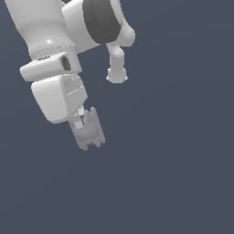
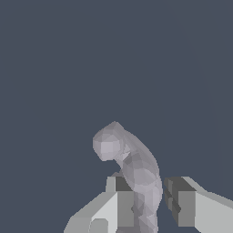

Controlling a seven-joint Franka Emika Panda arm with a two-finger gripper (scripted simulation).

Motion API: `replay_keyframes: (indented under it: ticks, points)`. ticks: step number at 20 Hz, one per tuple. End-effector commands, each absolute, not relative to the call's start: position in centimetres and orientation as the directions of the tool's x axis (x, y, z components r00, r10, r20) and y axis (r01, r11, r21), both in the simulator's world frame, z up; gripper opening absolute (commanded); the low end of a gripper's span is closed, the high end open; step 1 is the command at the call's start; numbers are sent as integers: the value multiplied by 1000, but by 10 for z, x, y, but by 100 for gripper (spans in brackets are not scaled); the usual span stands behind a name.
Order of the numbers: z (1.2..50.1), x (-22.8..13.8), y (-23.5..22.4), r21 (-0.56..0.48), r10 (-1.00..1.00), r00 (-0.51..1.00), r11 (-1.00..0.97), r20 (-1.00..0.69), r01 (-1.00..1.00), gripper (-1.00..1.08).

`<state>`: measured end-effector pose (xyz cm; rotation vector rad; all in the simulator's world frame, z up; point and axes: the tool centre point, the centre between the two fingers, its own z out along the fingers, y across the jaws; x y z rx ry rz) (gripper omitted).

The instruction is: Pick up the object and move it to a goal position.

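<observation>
The object point(image 1: 91, 130) is a small pale grey-lilac lumpy piece with a notched end. It sits just below the white hand, between the fingers of my gripper point(image 1: 81, 122). In the wrist view the object point(image 2: 136, 168) rises from between the two grey fingers, and its rounded end bends to the left. My gripper point(image 2: 150, 205) is closed in on its lower part. One finger point(image 2: 120, 205) touches it, and a thin sliver of background shows beside the other finger point(image 2: 182, 202). The object's lowest part is hidden between the fingers.
The white arm point(image 1: 68, 27) fills the upper part of the exterior view's left. A white knob point(image 1: 117, 68) hangs from it. All around is a plain dark blue-grey background with no surface or edge to be told.
</observation>
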<state>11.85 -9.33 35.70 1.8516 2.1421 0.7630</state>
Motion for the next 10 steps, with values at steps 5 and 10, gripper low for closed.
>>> replay_keyframes:
  ticks: [5,10]
  points:
    - [378,123,-103,542,957,-231,101,178,835,-100]
    - [382,124,-105,549,954,-240,105,179,829,-100]
